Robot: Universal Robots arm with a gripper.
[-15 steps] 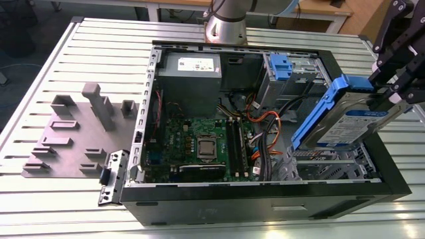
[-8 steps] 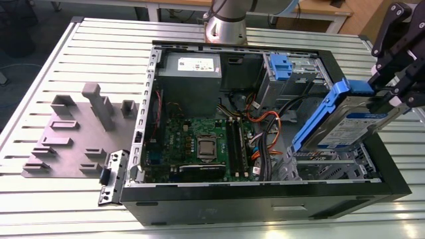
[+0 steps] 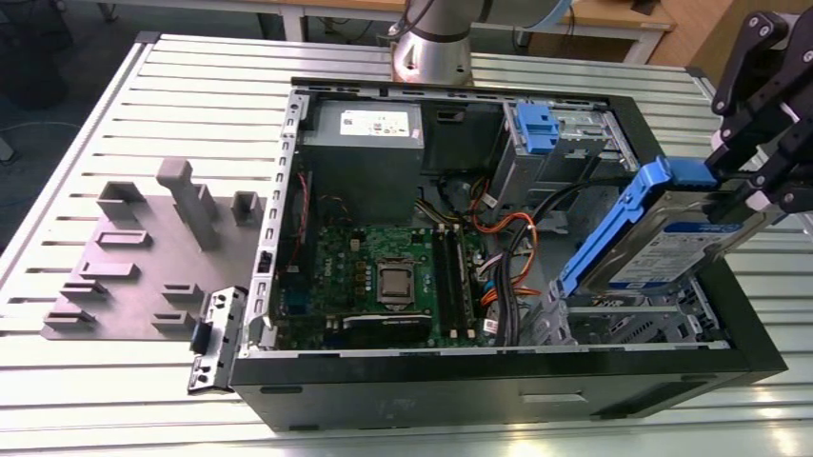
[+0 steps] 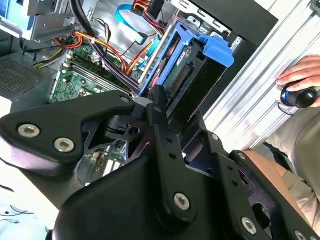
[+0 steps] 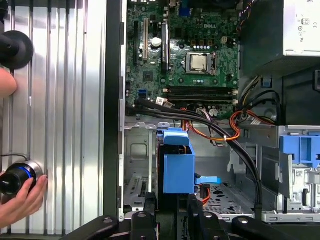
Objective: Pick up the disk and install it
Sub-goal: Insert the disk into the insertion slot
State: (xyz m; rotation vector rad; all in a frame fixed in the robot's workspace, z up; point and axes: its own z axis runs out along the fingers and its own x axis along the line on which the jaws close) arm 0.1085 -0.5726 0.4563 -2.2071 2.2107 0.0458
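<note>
The surface [image 3: 190, 86] is pale ribbed metal under bright light. Beyond its far edge stands a wooden desk [image 3: 343, 6] with white legs. Dark floor [image 3: 32, 181] lies off the surface on the exterior view's left.

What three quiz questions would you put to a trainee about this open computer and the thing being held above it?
1. True or false: the tool is shut on the disk.
2. Multiple choice: in the exterior view, where is the disk?
A) lying flat on the table outside the computer case
B) held tilted at the case's end on the exterior view's right
C) resting on the motherboard
3. Short answer: what colour is the carrier frame clipped around the disk?

Key: 1 true; 2 B; 3 blue.
</note>
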